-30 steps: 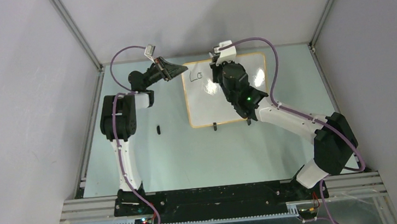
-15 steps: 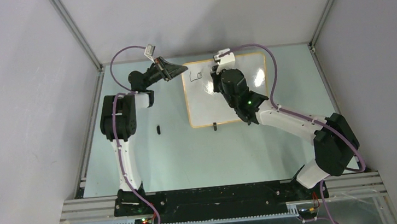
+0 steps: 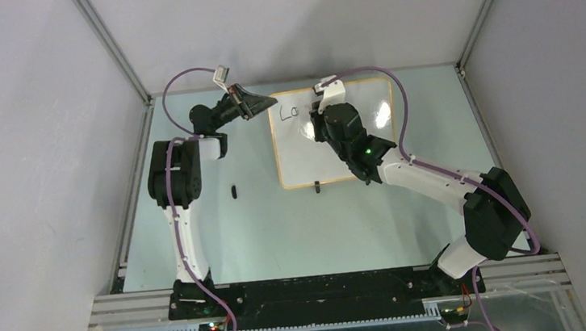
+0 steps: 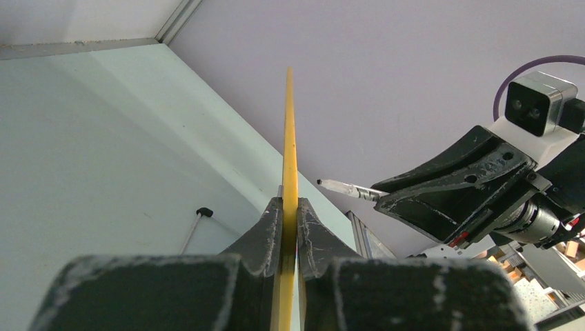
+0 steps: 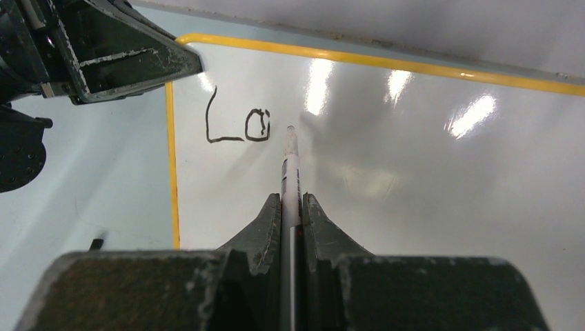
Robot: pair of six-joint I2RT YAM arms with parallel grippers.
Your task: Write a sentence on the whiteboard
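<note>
The whiteboard (image 3: pixel 309 160), white with an orange-yellow rim, stands propped up at the back of the table. My left gripper (image 3: pixel 264 102) is shut on its left rim, which the left wrist view shows as a yellow edge (image 4: pixel 290 131) pinched between the fingers (image 4: pixel 289 207). My right gripper (image 5: pixel 291 201) is shut on a thin marker (image 5: pixel 288 169) over the board's upper left. The marker's tip sits just right of the black letters "Lo" (image 5: pixel 238 126), all that shows of the sentence. Whether the tip touches the board I cannot tell.
A small black cap-like piece (image 3: pixel 233 191) lies on the pale green table left of the board. Two black stand feet (image 3: pixel 318 186) stick out from the board's near edge. Grey walls and aluminium frame rails (image 3: pixel 113 57) close in the back and sides.
My right gripper has shifted slightly with the marker beside the letters. The left gripper and the board have not moved.
</note>
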